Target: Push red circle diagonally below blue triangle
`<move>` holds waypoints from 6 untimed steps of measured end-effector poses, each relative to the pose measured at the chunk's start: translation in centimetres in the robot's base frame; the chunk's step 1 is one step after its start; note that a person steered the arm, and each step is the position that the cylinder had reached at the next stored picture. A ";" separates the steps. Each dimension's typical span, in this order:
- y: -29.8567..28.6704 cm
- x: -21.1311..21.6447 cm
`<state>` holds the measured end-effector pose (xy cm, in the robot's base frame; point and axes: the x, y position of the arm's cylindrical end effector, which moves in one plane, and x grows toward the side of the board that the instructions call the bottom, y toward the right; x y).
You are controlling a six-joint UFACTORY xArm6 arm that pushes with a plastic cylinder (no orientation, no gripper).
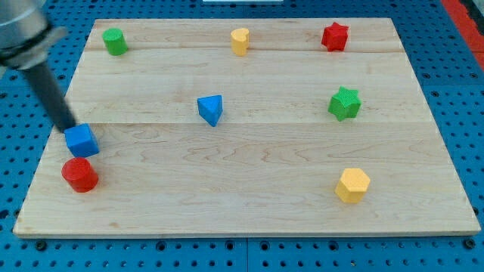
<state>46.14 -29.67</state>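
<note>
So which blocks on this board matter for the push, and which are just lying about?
Job:
red circle block
blue triangle block
my tip, just above the blue cube

Lying about:
blue cube block
green cylinder block
yellow block at the view's top
red star block
green star block
yellow hexagon block

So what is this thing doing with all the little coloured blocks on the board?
A robot arm ending in a dark rod slides blocks around a wooden board. My tip sits at the view's left, just above-left of the blue cube. The red circle lies right below that cube and is meant to end up diagonally below the blue triangle near the middle. It is not there yet.
</note>
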 end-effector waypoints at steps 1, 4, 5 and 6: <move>0.3 5.2; 17.0 5.9; 13.6 10.2; 4.5 10.1</move>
